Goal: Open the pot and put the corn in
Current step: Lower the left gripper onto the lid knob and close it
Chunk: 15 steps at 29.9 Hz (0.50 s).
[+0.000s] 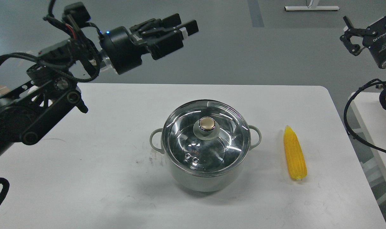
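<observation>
- Two black robot arms are in view, one from each side, over one white counter.
- The left arm enters from the left edge and reaches up and to the right. Its gripper hangs in the air above the counter's far edge, well apart from everything on the counter. Its jaws point right and slightly up; the two fingers lie close together with only a narrow gap, and they hold nothing.
- One pot stands upright near the middle of the counter. It is round and pale grey-green, with two small loop handles, one on its left and one on its right.
- One round glass lid sits flat on the pot, closing it. The lid has one gold knob at its centre, and the shiny steel inside shows through the glass.
- One corn cob, bright yellow, lies flat on the counter to the right of the pot, near it but not touching. Its long axis runs from near to far; the tapered tip points away, the thick end lies nearer the viewer.
- The right gripper is at the upper right edge, off the counter and well apart from the corn. Its jaws hold nothing; they are wide open.
</observation>
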{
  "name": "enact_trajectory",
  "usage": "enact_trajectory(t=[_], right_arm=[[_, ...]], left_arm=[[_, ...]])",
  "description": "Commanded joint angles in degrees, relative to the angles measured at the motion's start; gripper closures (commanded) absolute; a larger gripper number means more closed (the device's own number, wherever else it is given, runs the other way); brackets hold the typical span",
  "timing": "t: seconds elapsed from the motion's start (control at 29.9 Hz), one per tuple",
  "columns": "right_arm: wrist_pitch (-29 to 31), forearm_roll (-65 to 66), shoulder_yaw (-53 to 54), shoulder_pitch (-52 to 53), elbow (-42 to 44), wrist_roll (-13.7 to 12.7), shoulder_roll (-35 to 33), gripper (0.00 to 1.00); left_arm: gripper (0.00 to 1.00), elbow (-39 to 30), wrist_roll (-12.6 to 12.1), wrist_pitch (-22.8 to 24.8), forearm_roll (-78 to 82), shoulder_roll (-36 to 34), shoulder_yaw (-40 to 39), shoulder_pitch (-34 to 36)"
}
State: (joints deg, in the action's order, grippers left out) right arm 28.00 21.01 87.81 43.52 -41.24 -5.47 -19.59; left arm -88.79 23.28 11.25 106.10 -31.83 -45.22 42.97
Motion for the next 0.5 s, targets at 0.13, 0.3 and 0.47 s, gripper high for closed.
enact_trajectory(t=[0.13, 0.3, 0.47], right_arm=[[0.00, 0.00, 0.17, -0.10, 0.20, 0.11, -0.45, 0.00], [0.00, -0.09, 0.17, -0.54, 0.20, 0.11, -0.28, 0.00], [0.00, 0.00, 0.17, -0.54, 0.02, 0.11, 0.16, 0.00]], left_arm=[[0.18, -2.53, 0.18, -11.24, 17.45, 1.60, 14.19, 0.09], [0.18, 0.02, 0.09, -11.78, 18.90, 2.91, 16.39, -1.22], [0.18, 3.71, 0.09, -11.95, 18.90, 4.50, 16.92, -2.37]])
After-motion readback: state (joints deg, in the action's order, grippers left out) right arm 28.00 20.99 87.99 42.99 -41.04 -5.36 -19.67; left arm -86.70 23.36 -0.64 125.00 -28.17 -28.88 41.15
